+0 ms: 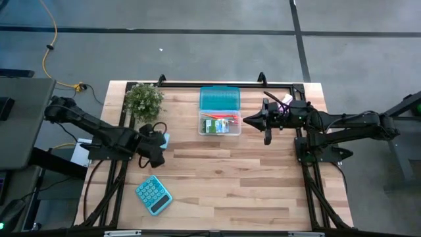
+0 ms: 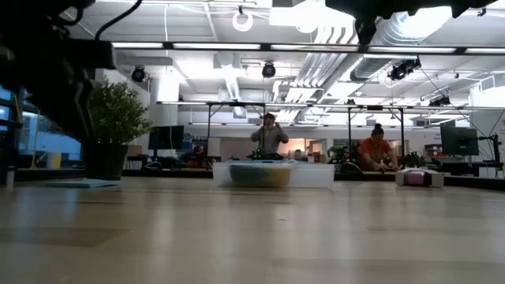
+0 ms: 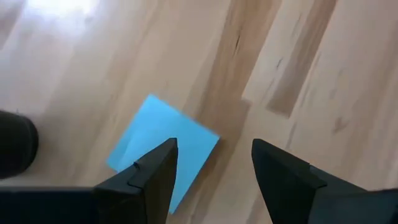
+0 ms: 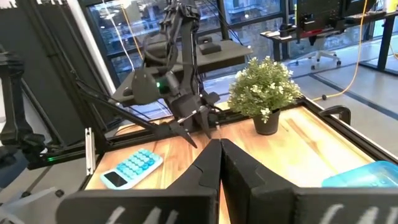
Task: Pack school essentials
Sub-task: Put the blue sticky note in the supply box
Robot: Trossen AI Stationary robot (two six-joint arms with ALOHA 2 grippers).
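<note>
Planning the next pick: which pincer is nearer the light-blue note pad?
Left. The left pincer hovers open right over the light-blue note pad, beside the plant. The right pincer waits shut across the table, by the clear box.

The high camera is looking straight down on the whole table point(image 1: 217, 191), the low one is sitting at tabletop level facing the room, each wrist camera is looking close past its own fingers, and the plant point(image 1: 144, 99) at ten o'clock is showing in three views.
</note>
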